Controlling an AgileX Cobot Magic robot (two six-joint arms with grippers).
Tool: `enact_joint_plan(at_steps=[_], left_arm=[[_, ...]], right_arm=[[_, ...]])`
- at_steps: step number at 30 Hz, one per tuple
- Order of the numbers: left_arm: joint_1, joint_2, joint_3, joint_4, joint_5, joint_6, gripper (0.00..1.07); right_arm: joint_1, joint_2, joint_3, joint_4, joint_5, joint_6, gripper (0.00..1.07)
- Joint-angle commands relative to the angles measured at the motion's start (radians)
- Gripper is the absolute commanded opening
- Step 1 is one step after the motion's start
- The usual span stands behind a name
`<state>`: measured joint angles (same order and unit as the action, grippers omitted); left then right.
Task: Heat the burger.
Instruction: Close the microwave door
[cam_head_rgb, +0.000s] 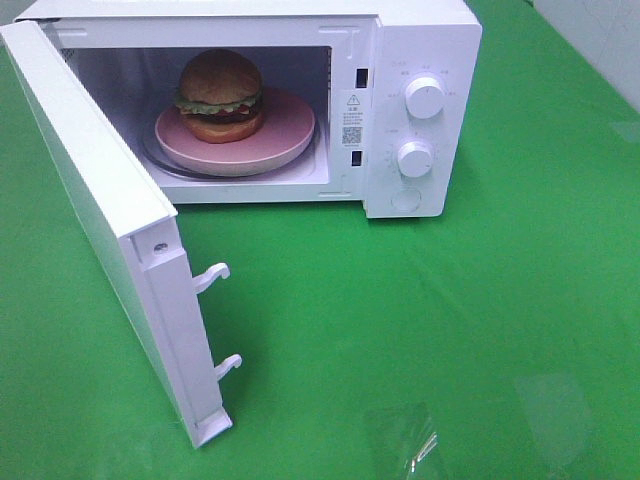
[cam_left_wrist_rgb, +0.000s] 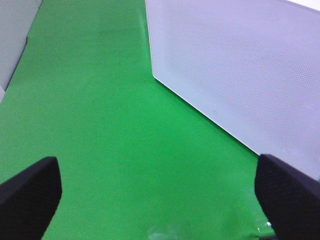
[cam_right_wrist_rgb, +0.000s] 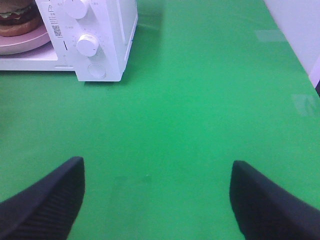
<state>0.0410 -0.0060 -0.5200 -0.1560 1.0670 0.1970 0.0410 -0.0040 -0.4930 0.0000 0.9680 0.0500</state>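
The burger (cam_head_rgb: 220, 95), with a brown bun and green lettuce, sits on a round pink plate (cam_head_rgb: 290, 135) inside the white microwave (cam_head_rgb: 425, 60). The microwave door (cam_head_rgb: 90, 190) stands wide open, swung out to the left. Neither gripper shows in the exterior high view. My left gripper (cam_left_wrist_rgb: 160, 200) is open over the green cloth, empty, with the door's outer face (cam_left_wrist_rgb: 240, 65) just ahead of it. My right gripper (cam_right_wrist_rgb: 157, 200) is open and empty, well in front of the microwave (cam_right_wrist_rgb: 107, 40). The burger (cam_right_wrist_rgb: 17, 17) peeks in at that view's corner.
Two white knobs (cam_head_rgb: 425, 98) (cam_head_rgb: 415, 158) and a round button sit on the microwave's right panel. Two latch hooks (cam_head_rgb: 212, 276) stick out from the door's edge. Green cloth (cam_head_rgb: 420, 320) covers the table. A pale wall edges the far right.
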Motion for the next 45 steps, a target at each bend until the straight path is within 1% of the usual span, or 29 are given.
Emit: enact_joint_plan(at_steps=[1, 17, 22, 25, 28, 29, 30, 31, 32, 33, 34, 35, 36, 37, 38, 39, 40, 41, 42, 43, 44, 45], left_arm=[[-0.003, -0.005, 0.002, -0.003, 0.007, -0.002, 0.98], [-0.003, -0.003, 0.002, -0.003, 0.007, -0.005, 0.98], [-0.003, 0.038, -0.005, -0.028, -0.004, -0.006, 0.98], [-0.003, 0.088, -0.04, -0.024, -0.075, -0.006, 0.97], [-0.003, 0.119, -0.046, -0.024, -0.119, -0.006, 0.94], [-0.003, 0.151, -0.045, -0.024, -0.163, -0.006, 0.9], [-0.003, 0.151, -0.045, -0.024, -0.163, -0.006, 0.9], [-0.003, 0.165, -0.045, -0.024, -0.182, -0.006, 0.87], [-0.003, 0.196, -0.045, -0.024, -0.22, -0.006, 0.81], [-0.003, 0.196, -0.045, -0.024, -0.22, -0.006, 0.81], [-0.003, 0.229, -0.045, -0.024, -0.261, -0.006, 0.7], [-0.003, 0.229, -0.045, -0.024, -0.261, -0.006, 0.7], [-0.003, 0.26, -0.045, -0.024, -0.298, -0.006, 0.59], [-0.003, 0.26, -0.045, -0.024, -0.298, -0.006, 0.59], [-0.003, 0.286, -0.045, -0.025, -0.333, -0.006, 0.47], [-0.003, 0.286, -0.045, -0.025, -0.333, -0.006, 0.47], [-0.003, 0.308, -0.045, -0.027, -0.358, -0.006, 0.34], [-0.003, 0.308, -0.045, -0.027, -0.358, -0.006, 0.34], [-0.003, 0.332, -0.045, -0.028, -0.385, -0.006, 0.21], [-0.003, 0.332, -0.045, -0.028, -0.385, -0.006, 0.21], [-0.003, 0.356, -0.045, -0.028, -0.41, -0.006, 0.09], [-0.003, 0.356, -0.045, -0.028, -0.41, -0.006, 0.09]], right_arm=[[-0.007, -0.027, 0.002, 0.007, -0.009, -0.01, 0.76], [-0.007, -0.027, 0.002, 0.007, -0.009, -0.01, 0.76], [-0.007, -0.027, 0.002, 0.007, -0.009, -0.01, 0.76], [-0.007, -0.027, 0.002, 0.007, -0.009, -0.01, 0.76], [-0.007, -0.027, 0.002, 0.007, -0.009, -0.01, 0.76], [-0.007, -0.027, 0.002, 0.007, -0.009, -0.01, 0.76], [-0.007, -0.027, 0.002, 0.007, -0.009, -0.01, 0.76], [-0.007, -0.027, 0.002, 0.007, -0.009, -0.01, 0.76], [-0.007, -0.027, 0.002, 0.007, -0.009, -0.01, 0.76], [-0.007, -0.027, 0.002, 0.007, -0.009, -0.01, 0.76], [-0.007, -0.027, 0.002, 0.007, -0.009, -0.01, 0.76], [-0.007, -0.027, 0.002, 0.007, -0.009, -0.01, 0.76], [-0.007, -0.027, 0.002, 0.007, -0.009, -0.01, 0.76], [-0.007, -0.027, 0.002, 0.007, -0.009, -0.01, 0.76], [-0.007, -0.027, 0.002, 0.007, -0.009, -0.01, 0.76], [-0.007, -0.027, 0.002, 0.007, -0.009, -0.01, 0.76], [-0.007, -0.027, 0.002, 0.007, -0.009, -0.01, 0.76], [-0.007, -0.027, 0.002, 0.007, -0.009, -0.01, 0.76], [-0.007, -0.027, 0.002, 0.007, -0.009, -0.01, 0.76], [-0.007, -0.027, 0.002, 0.007, -0.009, -0.01, 0.76], [-0.007, -0.027, 0.002, 0.007, -0.009, -0.01, 0.76], [-0.007, -0.027, 0.002, 0.007, -0.009, -0.01, 0.76]])
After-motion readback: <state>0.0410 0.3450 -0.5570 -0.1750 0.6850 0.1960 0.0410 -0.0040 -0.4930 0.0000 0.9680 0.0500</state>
